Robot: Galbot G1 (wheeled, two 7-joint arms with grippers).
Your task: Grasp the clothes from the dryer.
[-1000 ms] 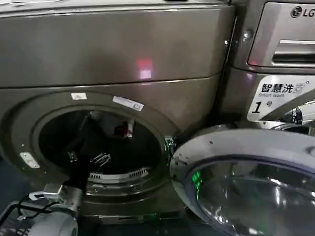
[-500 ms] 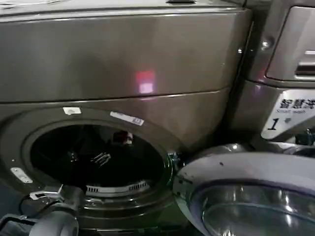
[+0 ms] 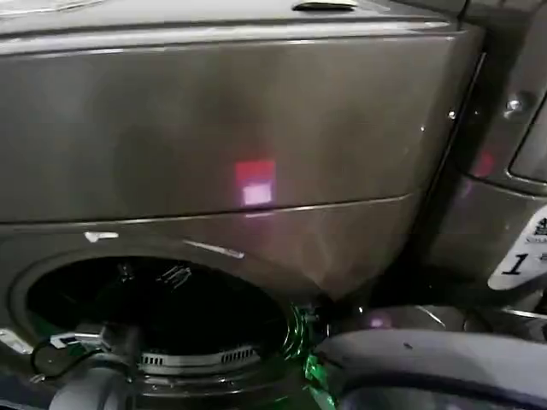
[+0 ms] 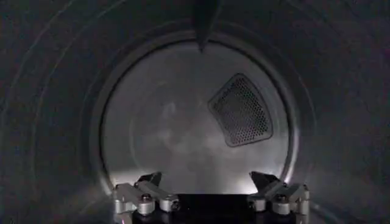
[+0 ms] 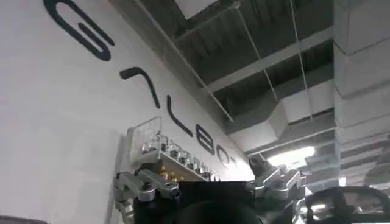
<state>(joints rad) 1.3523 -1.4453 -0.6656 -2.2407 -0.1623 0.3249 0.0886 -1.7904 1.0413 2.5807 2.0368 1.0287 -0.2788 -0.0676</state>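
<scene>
While one dryer (image 3: 214,128) gapes, left hand (image 4: 210,185) spreads inside.

Dryer (image 3: 256,111): dark grey-brown metallic front, small red-and-pink glow at centre. Drum back wall (image 4: 177,128): pale grey, with a dark perforated vent panel (image 4: 241,111) of fine dots. Neighbouring machine's label (image 3: 523,256): white, black "1". White wall (image 5: 55,122): black lettering.
</scene>
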